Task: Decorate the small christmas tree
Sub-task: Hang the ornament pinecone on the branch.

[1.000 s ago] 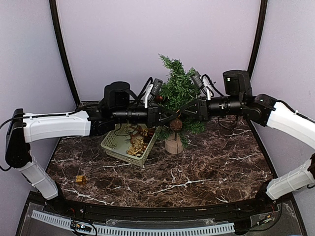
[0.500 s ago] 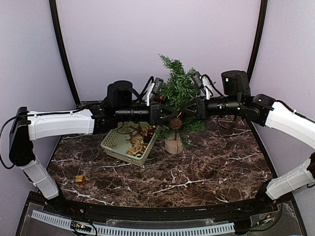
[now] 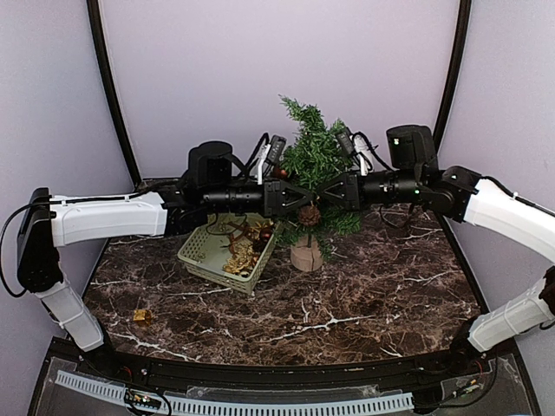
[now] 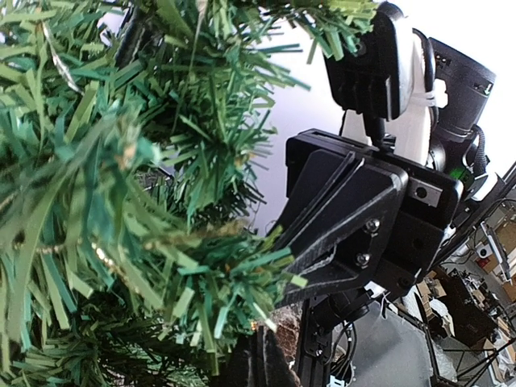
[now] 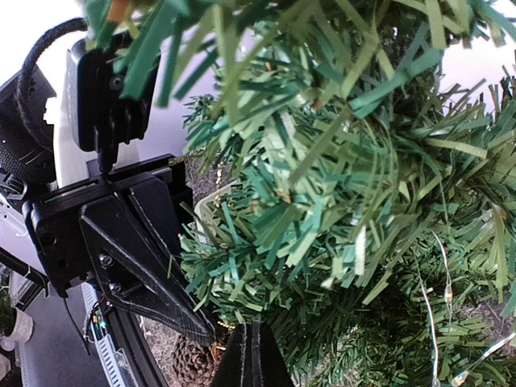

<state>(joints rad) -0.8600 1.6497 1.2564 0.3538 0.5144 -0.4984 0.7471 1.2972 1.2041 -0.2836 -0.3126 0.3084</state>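
The small christmas tree (image 3: 314,160) stands on its round wooden base (image 3: 305,254) behind the table's middle. Both grippers meet tip to tip in front of its lower branches. My left gripper (image 3: 303,198) (image 4: 266,359) is shut, and a thin gold cord (image 5: 214,320) shows at its tip. A brown pinecone (image 3: 310,216) (image 5: 190,360) hangs from that cord just below. My right gripper (image 3: 319,198) (image 5: 254,351) is shut too, its tip pushed into the needles; I cannot tell if it pinches anything.
A pale green basket (image 3: 201,251) with gold and brown ornaments sits left of the tree, under the left arm. A small gold piece (image 3: 141,316) lies on the marble table (image 3: 364,303) at the front left. Thin light wire runs through the tree's branches.
The left arm has reached further right and both grippers have risen slightly against the tree. The pinecone has come up a little with them.
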